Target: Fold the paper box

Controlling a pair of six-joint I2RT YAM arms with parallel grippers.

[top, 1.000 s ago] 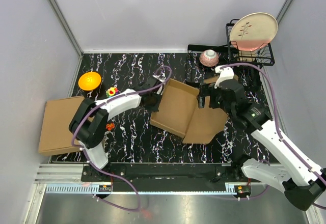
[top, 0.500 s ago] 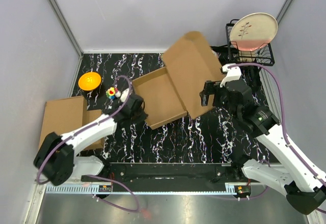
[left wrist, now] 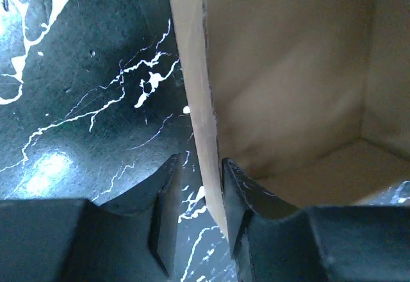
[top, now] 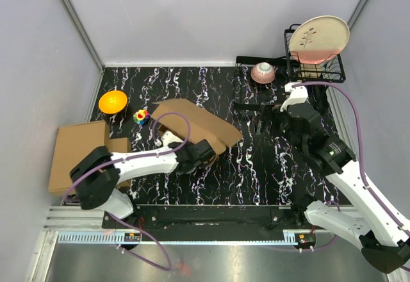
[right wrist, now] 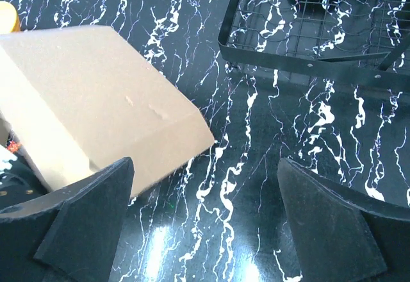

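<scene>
The paper box (top: 192, 125) lies on the tabletop (top: 269, 166) left of centre, its big panel folded over and leaning, with nothing visibly tucked in. The left tool (left wrist: 198, 166) straddles the box's near wall, jaws only partly apart: the card rests against one finger with a gap at the other, so it looks like no real grip. The right tool (right wrist: 205, 166) hangs wide open and empty over bare tabletop, well apart from the box. The likely trouble is that the stiff card springs back open, since neither tool pins it. A sideways nudge from the left tool could also crease the wall or shove the box into the small toy (top: 141, 115) beside its far corner.
</scene>
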